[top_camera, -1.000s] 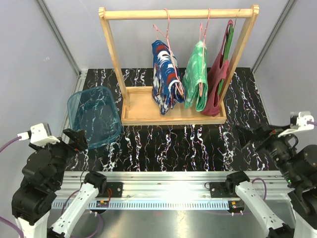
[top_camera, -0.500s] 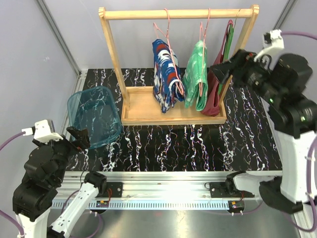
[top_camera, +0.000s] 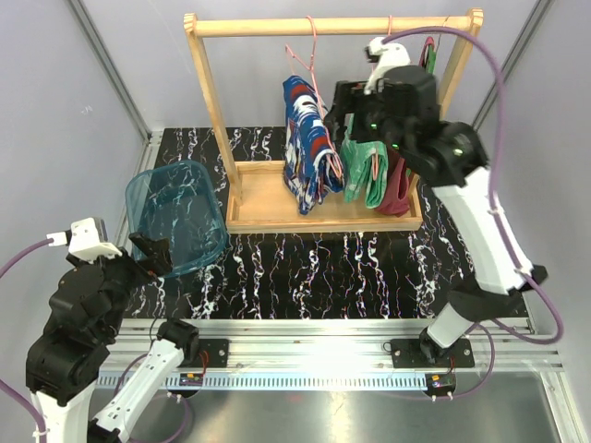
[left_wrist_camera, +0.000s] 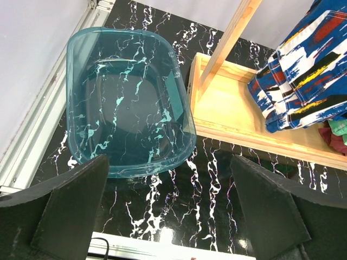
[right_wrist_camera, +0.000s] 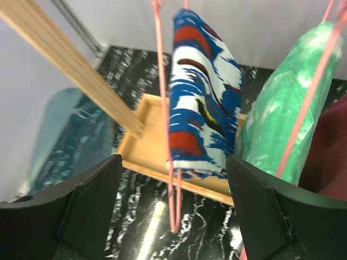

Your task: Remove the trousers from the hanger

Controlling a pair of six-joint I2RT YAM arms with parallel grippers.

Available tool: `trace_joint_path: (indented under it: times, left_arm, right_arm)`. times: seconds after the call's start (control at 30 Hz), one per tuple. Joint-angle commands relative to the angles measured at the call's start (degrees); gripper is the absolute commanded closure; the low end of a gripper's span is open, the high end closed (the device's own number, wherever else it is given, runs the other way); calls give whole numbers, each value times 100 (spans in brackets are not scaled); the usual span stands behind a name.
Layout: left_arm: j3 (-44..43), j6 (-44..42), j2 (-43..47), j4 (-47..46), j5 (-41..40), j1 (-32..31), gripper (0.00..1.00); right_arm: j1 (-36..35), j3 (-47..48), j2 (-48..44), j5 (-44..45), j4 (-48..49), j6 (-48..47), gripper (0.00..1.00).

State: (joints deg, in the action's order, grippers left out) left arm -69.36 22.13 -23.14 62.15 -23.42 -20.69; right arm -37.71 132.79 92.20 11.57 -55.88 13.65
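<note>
Two trousers on rack; right gripper spread wide before them.
Blue pair and green pair hang folded over pink hangers, blue pair nearest the fingers; left gripper spread too, high beside bin. Best: pinch cloth only, clear of hanger wire, then draw it sideways off.

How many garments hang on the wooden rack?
3: blue patterned trousers leftmost, green trousers in the middle, maroon garment rightmost; the right arm partly covers the last two.
</note>
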Motion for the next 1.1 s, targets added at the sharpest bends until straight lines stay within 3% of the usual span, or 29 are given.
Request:
trace_joint_path:
  times: [0.0, 0.17, 0.27, 0.3, 0.57, 0.63, 0.67, 0.9, 1.07]
  left_arm:
    - [-244, -7, -95, -37, 118, -14, 1]
    - [-201, -77, -86, 25, 83, -14, 1]
    - [-183, -139, -103, 69, 83, -14, 1]
    - [-183, -165, -103, 78, 83, -14, 1]
    - [-16, -218, -104, 43, 109, -14, 1]
    - [45, -209, -103, 25, 188, -14, 1]
    - [72, -200, -103, 17, 206, -14, 1]
    - [90, -139, -269, -255, 645, -14, 1]
    - [195, -156, -516, -563, 988, -14, 1]
  right_arm:
    - [-139, -7, 403, 592, 147, -319, 16]
    - [-166, -473, 641, 583, 604, -389, 31]
    - [-166, -693, 755, 679, 832, -460, 47]
    - [-157, -711, 790, 680, 850, -477, 58]
    - [-307, -615, 817, 706, 1097, -661, 75]
    - [-333, -509, 825, 732, 1070, -697, 87]
    - [-350, -474, 834, 785, 1079, -714, 100]
    - [-570, -97, 738, 1013, 1386, -811, 100]
    - [-614, -138, 484, 1259, 2255, -689, 100]
